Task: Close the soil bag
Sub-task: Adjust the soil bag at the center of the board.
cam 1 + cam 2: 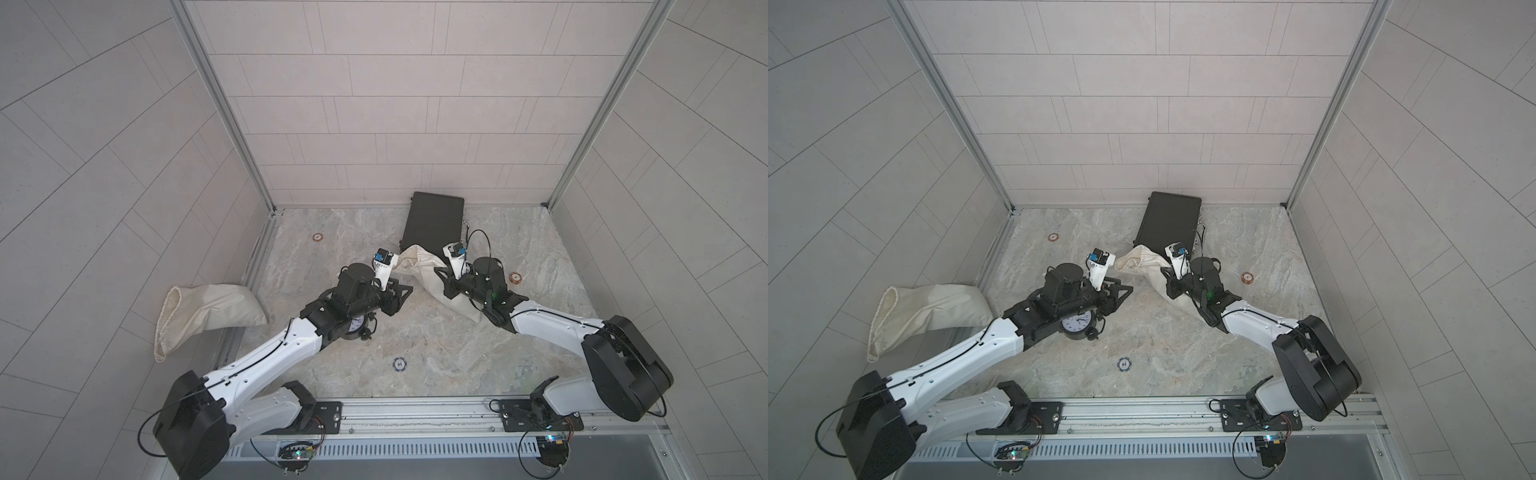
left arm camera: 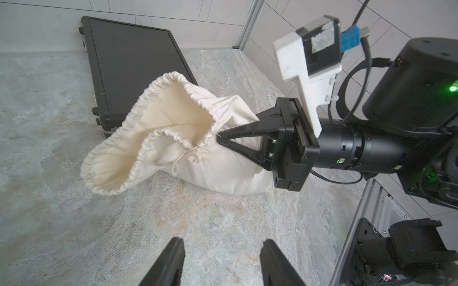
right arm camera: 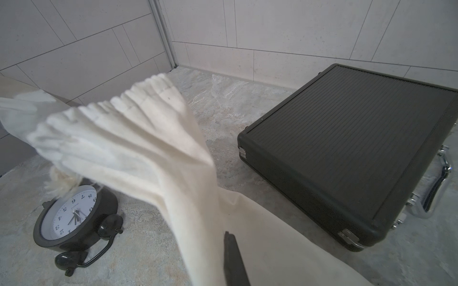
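The soil bag [image 1: 419,270] is a cream cloth drawstring sack lying on the stone floor in front of a black case, seen in both top views [image 1: 1142,266]. Its gathered mouth [image 2: 158,128] gapes wide toward the left arm, and the drawstring [image 2: 178,161] hangs loose below the rim. My right gripper [image 2: 219,137] is shut on the bag's cloth just behind the mouth; in the right wrist view one finger [image 3: 230,250] shows against the fabric [image 3: 138,148]. My left gripper [image 2: 223,247] stands open over bare floor, short of the mouth and touching nothing.
The black case [image 1: 434,224] lies flat against the back wall, right behind the bag. A black alarm clock [image 1: 1077,326] lies under the left forearm. Poker chips [image 1: 400,364] [image 1: 318,237] [image 1: 515,277] dot the floor. Another cream sack [image 1: 208,311] shows at the left wall.
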Robot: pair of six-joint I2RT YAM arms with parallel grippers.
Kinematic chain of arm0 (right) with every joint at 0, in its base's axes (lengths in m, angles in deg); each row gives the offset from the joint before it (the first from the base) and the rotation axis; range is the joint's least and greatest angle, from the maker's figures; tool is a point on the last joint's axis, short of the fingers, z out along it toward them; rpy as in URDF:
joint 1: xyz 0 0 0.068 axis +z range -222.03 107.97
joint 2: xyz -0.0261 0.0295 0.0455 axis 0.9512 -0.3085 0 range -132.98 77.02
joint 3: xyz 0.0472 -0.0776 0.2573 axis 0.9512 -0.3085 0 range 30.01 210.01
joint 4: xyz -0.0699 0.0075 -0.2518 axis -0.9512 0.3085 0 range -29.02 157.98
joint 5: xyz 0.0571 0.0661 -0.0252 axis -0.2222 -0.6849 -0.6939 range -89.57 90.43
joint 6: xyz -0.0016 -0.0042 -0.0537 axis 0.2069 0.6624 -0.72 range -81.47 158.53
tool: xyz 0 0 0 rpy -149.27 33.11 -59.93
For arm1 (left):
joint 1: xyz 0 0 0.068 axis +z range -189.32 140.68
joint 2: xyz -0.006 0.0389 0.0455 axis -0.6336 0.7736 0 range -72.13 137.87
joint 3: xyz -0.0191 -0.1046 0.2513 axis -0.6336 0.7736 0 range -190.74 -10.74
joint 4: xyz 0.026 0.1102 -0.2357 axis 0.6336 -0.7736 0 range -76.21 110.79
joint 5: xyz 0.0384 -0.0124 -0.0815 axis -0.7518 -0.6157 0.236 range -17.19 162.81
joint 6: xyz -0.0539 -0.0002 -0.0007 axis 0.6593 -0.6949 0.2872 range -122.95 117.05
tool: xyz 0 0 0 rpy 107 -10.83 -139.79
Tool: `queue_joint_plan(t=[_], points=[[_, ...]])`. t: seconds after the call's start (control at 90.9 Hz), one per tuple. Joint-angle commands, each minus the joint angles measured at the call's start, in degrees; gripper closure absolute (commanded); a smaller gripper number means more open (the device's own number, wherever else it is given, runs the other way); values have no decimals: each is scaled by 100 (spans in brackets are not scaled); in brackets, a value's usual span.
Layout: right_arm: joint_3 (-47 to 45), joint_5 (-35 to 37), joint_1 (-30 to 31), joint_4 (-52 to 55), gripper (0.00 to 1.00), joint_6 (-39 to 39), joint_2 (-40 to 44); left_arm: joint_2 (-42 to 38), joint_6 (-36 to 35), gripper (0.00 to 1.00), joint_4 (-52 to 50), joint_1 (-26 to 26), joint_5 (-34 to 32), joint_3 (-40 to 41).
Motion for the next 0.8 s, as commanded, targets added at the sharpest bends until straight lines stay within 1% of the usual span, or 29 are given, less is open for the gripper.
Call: queue_joint_plan(t=[0.0,0.077,0.132,0.264,0.352,0.517,0.605,0.792], points=[[96,-64,-12,-68,100,89,102,287,-117,52,537,-2,-84,-102],[91,-85,-13,-53,100,101,124,581,-149,60,847,3,-133,-78],[85,-91,-12,-52,100,117,144,798,-135,61,1161,7,-239,-9],[74,-157,-11,-81,100,140,145,1225,44,62,2029,16,-429,193],[74,-185,-12,-89,100,140,144,1486,124,61,2378,22,-541,186],[61,-215,-12,-80,100,120,183,1795,201,60,2653,71,-984,159],[56,-235,-12,-79,100,125,182,1871,271,58,2872,141,-1043,250],[59,-275,-12,-97,100,123,171,1858,311,58,2951,237,-1113,362]])
